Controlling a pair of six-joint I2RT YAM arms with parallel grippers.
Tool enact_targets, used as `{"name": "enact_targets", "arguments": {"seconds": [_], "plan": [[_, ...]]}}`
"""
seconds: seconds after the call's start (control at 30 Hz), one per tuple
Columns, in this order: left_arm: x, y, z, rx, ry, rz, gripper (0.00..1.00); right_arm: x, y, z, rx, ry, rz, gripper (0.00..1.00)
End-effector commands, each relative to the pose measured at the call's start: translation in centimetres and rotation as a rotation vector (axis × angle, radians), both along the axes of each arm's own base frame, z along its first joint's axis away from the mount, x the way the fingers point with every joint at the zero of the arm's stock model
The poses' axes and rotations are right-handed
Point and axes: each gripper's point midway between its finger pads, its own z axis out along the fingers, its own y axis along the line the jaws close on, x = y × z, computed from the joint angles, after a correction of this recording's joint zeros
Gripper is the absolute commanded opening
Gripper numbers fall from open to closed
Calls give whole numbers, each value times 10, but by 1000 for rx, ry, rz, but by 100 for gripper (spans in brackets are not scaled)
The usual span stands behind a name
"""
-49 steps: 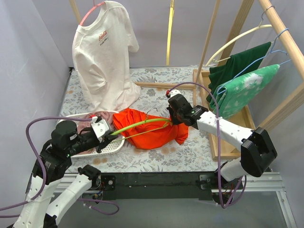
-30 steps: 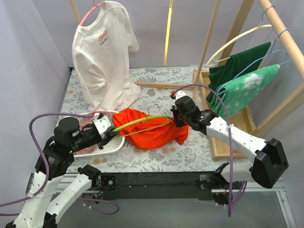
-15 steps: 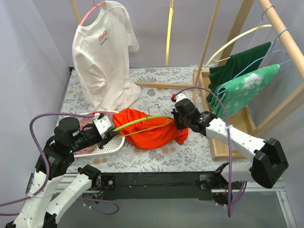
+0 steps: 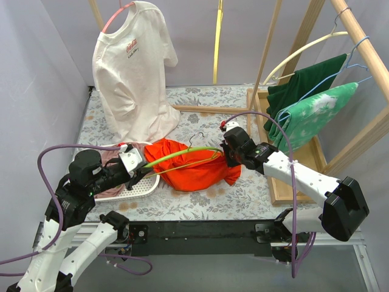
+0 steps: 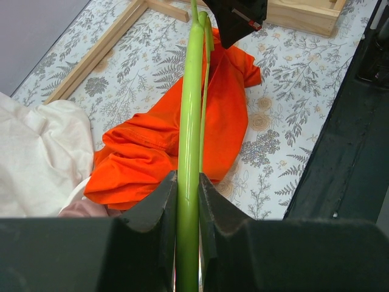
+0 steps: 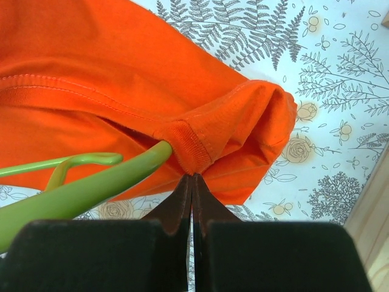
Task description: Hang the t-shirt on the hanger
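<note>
Left tool [image 4: 138, 173] is clamping the left end of the hanger [image 4: 182, 156], both fingers pressing flat against the lime-green bar. From there the hanger is reaching right, above the t-shirt [image 4: 196, 171]. The t-shirt is lying bunched on the floral surface [image 4: 200, 100], just right of a white tray [image 4: 149, 185].

Right tool [image 6: 192, 180] is sitting at the hanger's right end with its fingers together, pinching a ribbed edge of the orange-red cloth. In the right wrist view, the hanger's tip is poking in under that ribbed band. Most of the shirt is sagging below the bar onto the surface.

Far left, a white t-shirt [image 4: 130, 73] is hanging.
</note>
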Motion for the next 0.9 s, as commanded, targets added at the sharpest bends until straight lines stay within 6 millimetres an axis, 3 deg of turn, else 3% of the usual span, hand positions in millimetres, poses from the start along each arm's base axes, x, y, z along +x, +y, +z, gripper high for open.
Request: {"name": "enact_targets", "arguments": {"seconds": [0.0, 0.17, 0.3, 0.43, 0.7, 0.87], "plan": [[1, -6, 9, -26, -37, -32, 0, 0, 0, 10, 16, -15, -7, 1], [-1, -12, 3, -46, -8, -55, 0, 7, 13, 33, 73, -44, 2, 1], [1, -18, -3, -61, 5, -74, 0, 17, 29, 75, 153, -103, 30, 1], [7, -19, -3, -79, -7, -60, 0, 22, 36, 97, 172, -129, 47, 1], [27, -18, 6, -149, -49, 35, 0, 18, 67, 144, 247, -167, 159, 1], [46, -10, 7, -175, -29, 155, 0, 4, 102, 183, 286, -212, 257, 1]]}}
